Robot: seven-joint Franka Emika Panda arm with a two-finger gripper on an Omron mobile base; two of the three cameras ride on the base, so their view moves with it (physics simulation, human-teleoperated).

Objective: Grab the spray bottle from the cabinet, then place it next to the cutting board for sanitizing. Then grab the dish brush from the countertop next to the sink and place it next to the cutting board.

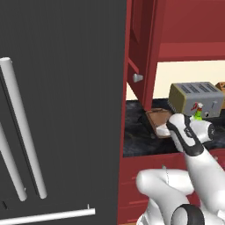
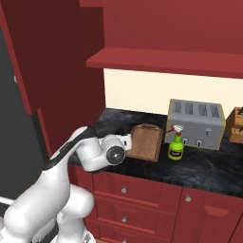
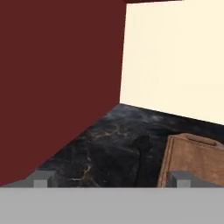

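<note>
1. Over the countertop (image 2: 199, 166), arm reaches fwd w/ wrist bent; hand sits low, just left of the cutting board (image 2: 144, 141).
2. Gripper (image 3: 111, 178): jaws spread wide, black dish brush on the counter between them, not gripped; one fingertip over bare stone, other at the board's edge.
3. Spray bottle (image 2: 175, 144) stands upright on counter, just right of the board, in front of the toaster (image 2: 197, 122), well apart from the hand.
4. Board lies flat, handle end toward the cream wall (image 3: 175, 57).
5. Counter: glossy black, marbled. Red drawers (image 2: 126, 199) below, the cabinet (image 2: 166, 28) above, its shelf over the toaster.
6. Dark fridge (image 1: 61, 110) w/ grey bar handles to the left.
</note>
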